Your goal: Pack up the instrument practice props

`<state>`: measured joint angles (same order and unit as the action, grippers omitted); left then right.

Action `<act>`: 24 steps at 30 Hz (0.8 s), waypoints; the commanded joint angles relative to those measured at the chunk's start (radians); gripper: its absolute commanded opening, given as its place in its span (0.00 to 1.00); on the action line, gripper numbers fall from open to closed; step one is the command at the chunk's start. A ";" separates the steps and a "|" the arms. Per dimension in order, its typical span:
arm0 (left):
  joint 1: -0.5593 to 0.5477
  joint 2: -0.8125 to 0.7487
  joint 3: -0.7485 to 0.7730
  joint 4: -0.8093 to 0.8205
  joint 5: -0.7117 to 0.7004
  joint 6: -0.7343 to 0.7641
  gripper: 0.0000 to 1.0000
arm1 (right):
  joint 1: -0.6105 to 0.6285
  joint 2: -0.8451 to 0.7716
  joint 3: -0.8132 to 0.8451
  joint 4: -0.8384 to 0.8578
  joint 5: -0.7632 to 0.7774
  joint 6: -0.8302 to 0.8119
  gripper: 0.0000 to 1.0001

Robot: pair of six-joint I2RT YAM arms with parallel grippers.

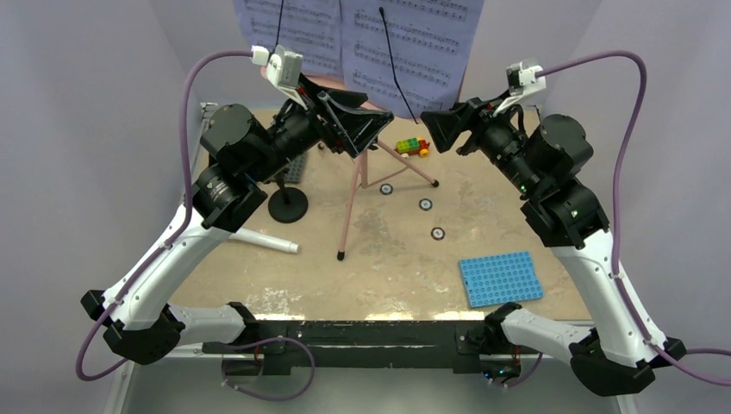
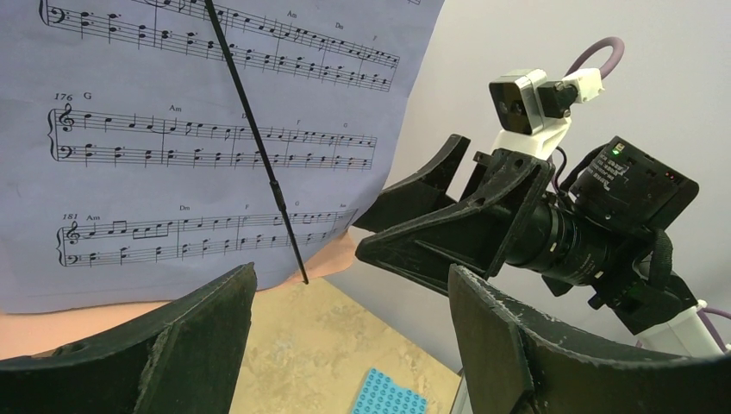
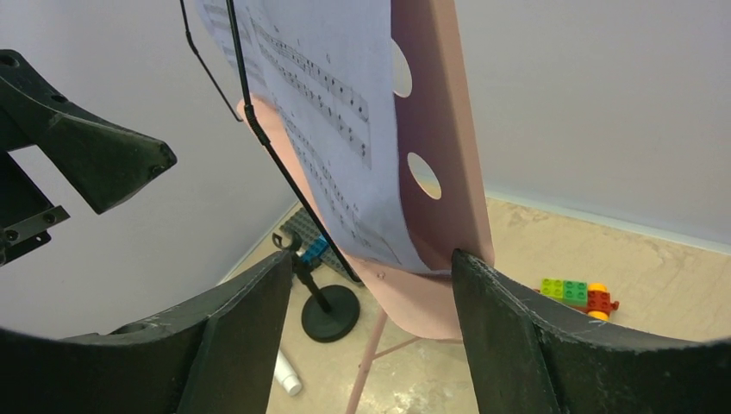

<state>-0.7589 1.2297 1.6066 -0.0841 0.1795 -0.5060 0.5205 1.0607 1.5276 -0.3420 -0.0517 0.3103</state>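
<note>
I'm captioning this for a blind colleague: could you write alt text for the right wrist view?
The open right pincer frames the lower edge of a pink music stand holding lavender sheet music. Beyond it on the table sit a black mic stand, a white tube and coloured bricks.

176, 181 on sheet-music pages [image 2: 172,172]

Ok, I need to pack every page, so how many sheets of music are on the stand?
2: left sheet and right sheet, side by side on the pink stand; more may lie hidden behind them.
</note>
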 commanded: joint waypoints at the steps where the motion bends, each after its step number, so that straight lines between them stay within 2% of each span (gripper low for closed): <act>1: 0.009 0.000 0.045 0.030 0.018 -0.013 0.85 | -0.005 0.001 0.034 0.077 -0.032 -0.005 0.70; 3: 0.009 0.000 0.045 0.030 0.018 -0.012 0.85 | -0.005 0.000 0.032 0.089 -0.034 -0.005 0.64; 6: 0.009 -0.001 0.044 0.030 0.018 -0.012 0.85 | -0.005 -0.011 0.018 0.111 -0.035 -0.008 0.48; 9: 0.009 0.000 0.042 0.029 0.018 -0.010 0.85 | -0.005 -0.020 0.007 0.117 -0.034 -0.011 0.42; 11: 0.012 0.000 0.041 0.030 0.018 -0.011 0.85 | -0.005 -0.029 -0.001 0.119 -0.033 -0.013 0.48; 14: 0.013 0.001 0.042 0.033 0.020 -0.011 0.85 | -0.005 -0.039 -0.011 0.128 -0.025 -0.014 0.67; 16: 0.013 0.002 0.042 0.035 0.021 -0.012 0.85 | -0.005 -0.042 -0.009 0.129 -0.019 -0.018 0.72; 20: 0.013 0.001 0.042 0.033 0.021 -0.012 0.85 | -0.005 -0.045 -0.005 0.133 -0.029 -0.023 0.73; 24: 0.013 0.005 0.043 0.038 0.024 -0.018 0.85 | -0.005 -0.028 0.017 0.119 -0.061 -0.024 0.66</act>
<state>-0.7525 1.2308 1.6085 -0.0837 0.1825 -0.5060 0.5201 1.0256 1.5196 -0.2539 -0.0750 0.3004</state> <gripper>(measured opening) 0.852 0.697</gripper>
